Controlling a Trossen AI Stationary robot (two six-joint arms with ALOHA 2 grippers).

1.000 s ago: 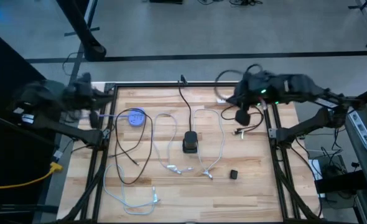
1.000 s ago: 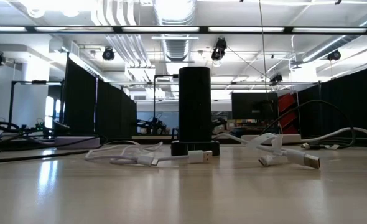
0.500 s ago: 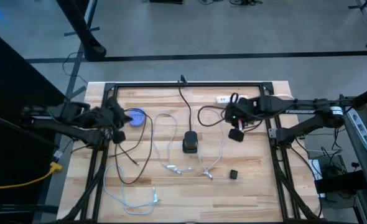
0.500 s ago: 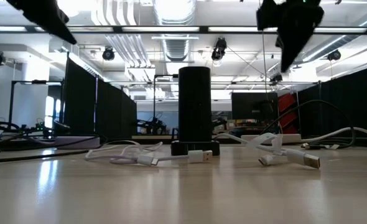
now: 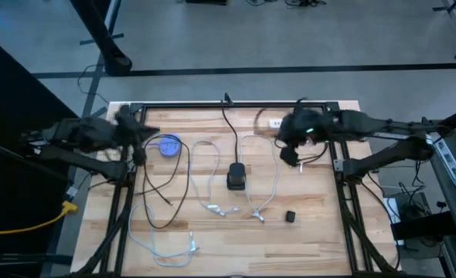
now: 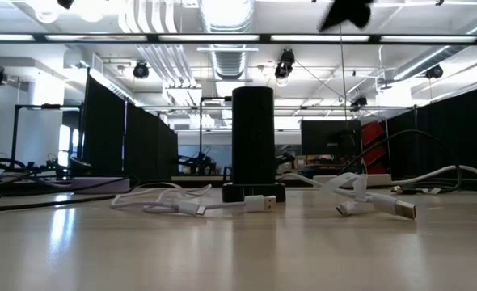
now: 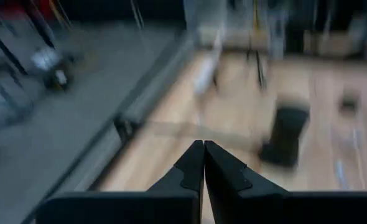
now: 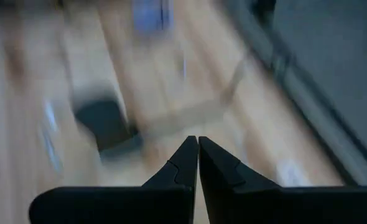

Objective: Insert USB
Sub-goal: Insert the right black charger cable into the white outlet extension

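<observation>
The wooden desk [image 5: 313, 232] carries a black upright hub [image 5: 236, 177] near its centre, with a black cable [image 5: 230, 127] running from it toward the far edge. White USB cables [image 5: 210, 185] lie looped on both sides of the hub; their plug ends rest on the desk just near of it, and one white plug [image 6: 260, 202] lies directly in front of the hub in the low view. A further white cable [image 5: 160, 245] lies at the near left. A blue disc [image 5: 169, 145] sits at the far left, and a small black block [image 5: 290, 217] lies near right of the hub.

The left gripper [image 7: 203, 147] is above the far-left part of the desk, beside the blue disc. Its jaws are pressed fully together and hold nothing. The right gripper [image 8: 198, 142] is above the far-right part of the desk; its jaws are likewise fully together and empty. Both arms appear blurred in the high view, and both grippers are high above the desk.
</observation>
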